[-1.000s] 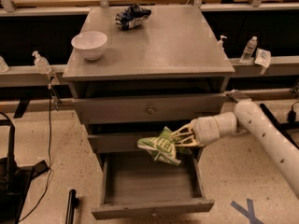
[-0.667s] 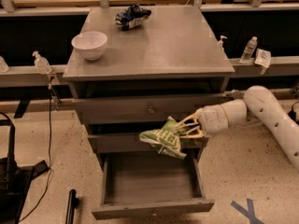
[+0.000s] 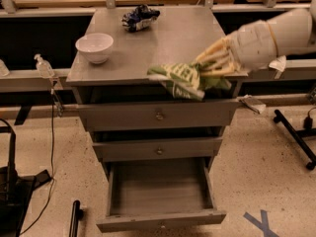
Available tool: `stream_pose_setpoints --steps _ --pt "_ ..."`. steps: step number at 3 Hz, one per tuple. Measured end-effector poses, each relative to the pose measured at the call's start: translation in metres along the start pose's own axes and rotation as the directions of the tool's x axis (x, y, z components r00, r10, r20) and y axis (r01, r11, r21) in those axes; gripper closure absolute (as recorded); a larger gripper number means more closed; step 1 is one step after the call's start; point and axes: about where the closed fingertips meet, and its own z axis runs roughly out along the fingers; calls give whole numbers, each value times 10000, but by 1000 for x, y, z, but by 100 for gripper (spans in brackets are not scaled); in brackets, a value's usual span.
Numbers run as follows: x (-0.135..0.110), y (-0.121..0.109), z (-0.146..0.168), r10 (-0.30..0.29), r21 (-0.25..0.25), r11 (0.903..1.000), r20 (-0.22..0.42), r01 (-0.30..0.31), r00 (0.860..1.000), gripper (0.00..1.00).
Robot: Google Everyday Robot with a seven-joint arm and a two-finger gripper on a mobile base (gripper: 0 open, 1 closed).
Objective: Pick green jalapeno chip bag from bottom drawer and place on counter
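Note:
My gripper (image 3: 210,68) is shut on the green jalapeno chip bag (image 3: 180,80) and holds it in the air in front of the counter's front edge, right of middle. The white arm comes in from the upper right. The bag hangs to the left of the fingers, at the level of the counter (image 3: 163,41) top. The bottom drawer (image 3: 160,194) is pulled open below and nothing shows inside it. The two upper drawers are shut.
A white bowl (image 3: 94,47) stands at the counter's left side. A dark blue and white snack bag (image 3: 139,18) lies at the counter's back. A long wooden bench runs behind. A black stand base (image 3: 296,135) is on the floor at right, cables at left.
The gripper has lifted the green bag from just above the open bottom drawer up to the level of the counter top, moving up and right.

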Motion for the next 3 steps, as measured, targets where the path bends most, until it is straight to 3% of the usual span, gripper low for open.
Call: stream_pose_setpoints --steps 1,2,3 --pt "-10 -66 -4 436 168 9990 -853 -423 9954 100" --pt "-21 -96 -8 223 627 9979 -809 -173 9965 100" --pt "-19 -98 -5 213 623 9979 -811 -162 9965 100"
